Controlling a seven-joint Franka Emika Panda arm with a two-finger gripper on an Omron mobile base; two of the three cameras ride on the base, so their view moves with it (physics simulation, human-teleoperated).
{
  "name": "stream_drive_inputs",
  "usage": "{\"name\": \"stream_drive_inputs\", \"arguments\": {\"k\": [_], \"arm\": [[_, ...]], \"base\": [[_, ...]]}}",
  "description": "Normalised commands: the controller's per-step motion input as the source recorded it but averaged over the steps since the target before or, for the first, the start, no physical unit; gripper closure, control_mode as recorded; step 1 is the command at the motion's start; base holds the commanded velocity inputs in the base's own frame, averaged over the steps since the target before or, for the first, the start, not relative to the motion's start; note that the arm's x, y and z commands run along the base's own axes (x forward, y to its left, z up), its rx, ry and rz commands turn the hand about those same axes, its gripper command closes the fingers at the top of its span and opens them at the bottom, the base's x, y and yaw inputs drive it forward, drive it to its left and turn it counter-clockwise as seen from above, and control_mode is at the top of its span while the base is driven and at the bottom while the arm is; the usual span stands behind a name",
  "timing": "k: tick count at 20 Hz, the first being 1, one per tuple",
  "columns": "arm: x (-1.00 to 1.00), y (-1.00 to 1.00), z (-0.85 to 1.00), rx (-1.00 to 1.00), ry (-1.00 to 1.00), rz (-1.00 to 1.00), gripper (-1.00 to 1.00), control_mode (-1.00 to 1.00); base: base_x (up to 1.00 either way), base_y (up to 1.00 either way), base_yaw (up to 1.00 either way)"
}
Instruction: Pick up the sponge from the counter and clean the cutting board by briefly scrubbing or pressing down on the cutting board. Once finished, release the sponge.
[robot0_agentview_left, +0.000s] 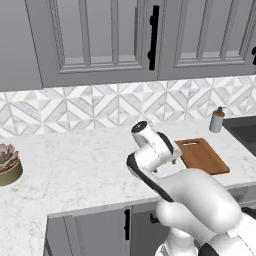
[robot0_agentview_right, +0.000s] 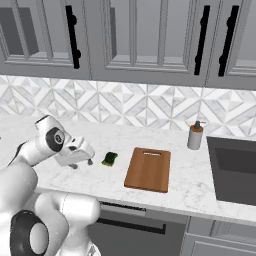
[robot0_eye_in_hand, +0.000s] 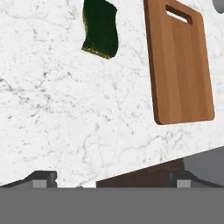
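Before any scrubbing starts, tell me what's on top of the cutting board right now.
Nothing lies on the cutting board; its wooden face and handle slot show bare. The sponge sits beside it on the counter, not touching. What is under the board is covered.

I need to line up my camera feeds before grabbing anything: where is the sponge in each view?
Left base view: I cannot make it out.
Right base view: sponge at centre-left, on the counter, just left of the cutting board.
Hand view: sponge at top, left of centre.
Shared landmark: the cutting board, also at right in the left base view.
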Motion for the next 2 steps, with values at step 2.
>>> {"name": "stream_drive_inputs", "arguments": {"k": [2], "arm": [[-0.15, 0.49, 0.00, -0.16, 0.04, -0.02, -1.00, -1.00]], "base": [[0.00, 0.00, 0.00]]}}
